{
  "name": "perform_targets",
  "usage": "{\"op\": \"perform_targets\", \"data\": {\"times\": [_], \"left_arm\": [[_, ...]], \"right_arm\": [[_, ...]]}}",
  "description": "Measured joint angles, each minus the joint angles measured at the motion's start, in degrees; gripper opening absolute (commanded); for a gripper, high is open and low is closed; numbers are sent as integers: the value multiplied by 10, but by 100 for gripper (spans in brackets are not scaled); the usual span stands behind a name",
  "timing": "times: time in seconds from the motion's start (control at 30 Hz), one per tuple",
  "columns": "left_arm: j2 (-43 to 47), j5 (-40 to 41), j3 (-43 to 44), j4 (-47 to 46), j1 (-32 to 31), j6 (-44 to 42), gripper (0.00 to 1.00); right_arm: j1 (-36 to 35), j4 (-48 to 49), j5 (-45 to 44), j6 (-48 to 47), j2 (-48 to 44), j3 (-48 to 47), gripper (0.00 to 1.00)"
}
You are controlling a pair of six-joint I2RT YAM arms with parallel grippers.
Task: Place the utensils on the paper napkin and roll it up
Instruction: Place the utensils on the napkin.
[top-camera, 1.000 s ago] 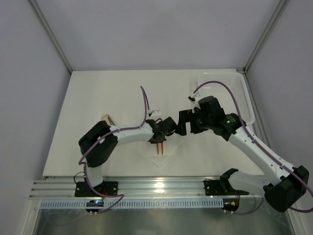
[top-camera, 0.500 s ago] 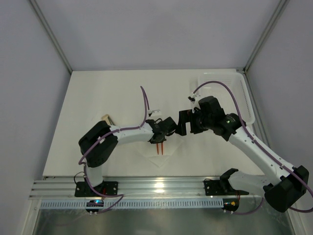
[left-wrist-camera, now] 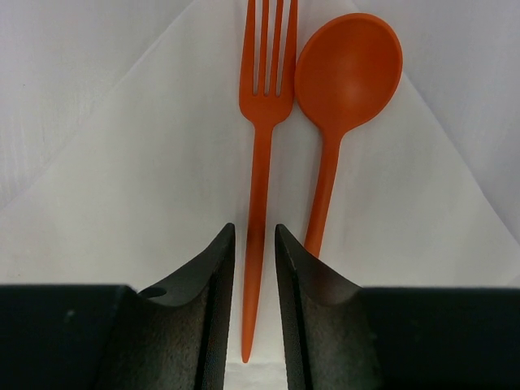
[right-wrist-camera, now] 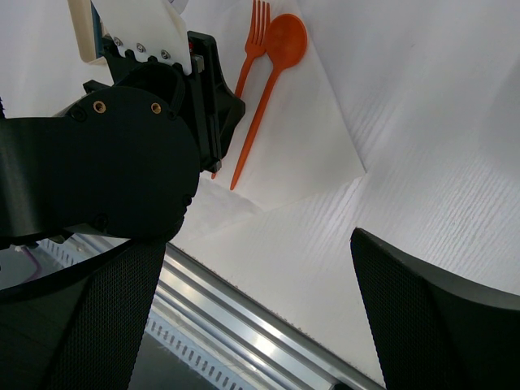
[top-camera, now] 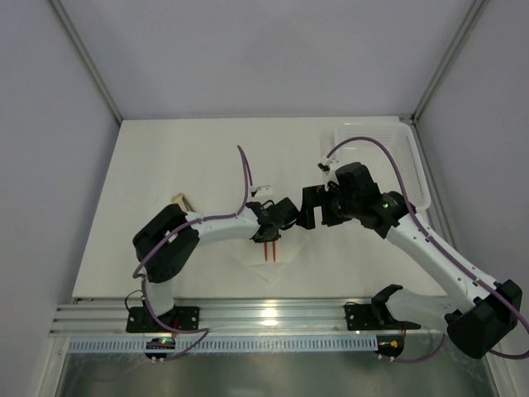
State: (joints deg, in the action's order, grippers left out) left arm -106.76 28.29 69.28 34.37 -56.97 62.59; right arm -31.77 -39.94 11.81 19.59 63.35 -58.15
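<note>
At the far left of the top view a pale tan piece (top-camera: pixel 178 201) lies on the table (top-camera: pixel 165 149), beside the left arm's shoulder and well apart from everything else (too small there to tell what it is).

Toward the middle, the paper napkin (left-wrist-camera: pixel 146 187) is spread flat on the table with one corner pointing at the near edge. The orange fork (left-wrist-camera: pixel 262 122) and the orange spoon (left-wrist-camera: pixel 349 65) lie on it side by side, handles nearly parallel, the spoon's bowl just touching the fork's head. The left gripper (left-wrist-camera: pixel 253 229) sits low over the napkin, its jaws a little apart and straddling the fork's handle. A thin strip of white shows on either side of the handle, so the fork is not pinched. The spoon's handle runs just outside the right-hand finger.

Just to the right, the right gripper (right-wrist-camera: pixel 258 240) hangs above the table beside the left wrist, its jaws spread wide with nothing between them. It faces the napkin's right edge.

At the far right a white mesh basket (top-camera: pixel 413 165) stands against the table's edge.
</note>
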Motion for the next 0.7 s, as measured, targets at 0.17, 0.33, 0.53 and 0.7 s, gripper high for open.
{"op": "perform_targets", "data": {"times": [0.17, 0.33, 0.53, 0.7], "left_arm": [[0, 1, 0, 0, 0, 0, 29], [4, 2, -1, 2, 0, -1, 35], [22, 9, -13, 3, -1, -2, 37], [50, 41, -17, 23, -1, -11, 35]], "right_arm": [[0, 0, 1, 0, 0, 0, 99], [0, 1, 5, 0, 0, 0, 100], [-1, 8, 23, 0, -1, 0, 99], [-4, 21, 44, 3, -4, 0, 99]]}}
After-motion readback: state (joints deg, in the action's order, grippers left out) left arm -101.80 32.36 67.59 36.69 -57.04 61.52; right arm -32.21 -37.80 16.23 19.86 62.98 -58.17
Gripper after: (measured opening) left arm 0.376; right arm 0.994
